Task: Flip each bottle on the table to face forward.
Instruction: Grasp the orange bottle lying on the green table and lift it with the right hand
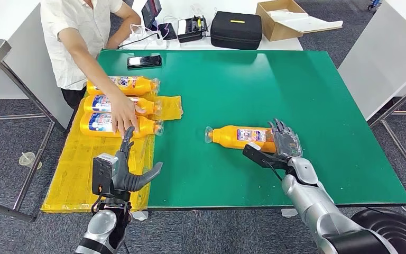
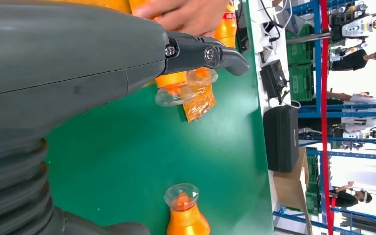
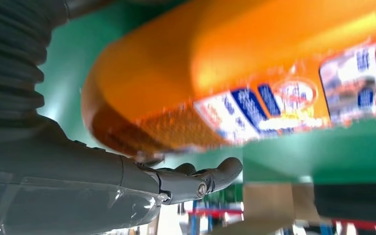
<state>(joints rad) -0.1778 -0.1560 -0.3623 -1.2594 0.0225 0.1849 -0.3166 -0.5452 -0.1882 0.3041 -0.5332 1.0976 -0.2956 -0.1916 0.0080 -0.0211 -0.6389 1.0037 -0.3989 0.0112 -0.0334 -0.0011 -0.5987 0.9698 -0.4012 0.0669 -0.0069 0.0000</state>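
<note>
Head view shows the left hand (image 1: 120, 172) nearest, at about 7 o'clock over the table's (image 1: 306, 95) near edge, fingers spread and holding nothing, one fingertip reaching toward a person's hand (image 1: 122, 114). At 5 o'clock the right hand (image 1: 277, 145) sits at the base of a lone bottle (image 1: 238, 136), which lies on its side on the green top, cap pointing to 9 o'clock. Thumb lies on the bottle's near side and fingers on its far side, but whether they grip it I cannot tell. Farther, at 10 o'clock, three bottles (image 1: 117, 105) lie side by side on yellow sheeting (image 1: 74, 169), with the person's hand resting on them. Beyond, at 11 o'clock, lies a phone (image 1: 144, 61); a black case (image 1: 236, 30) sits at 12.
</note>
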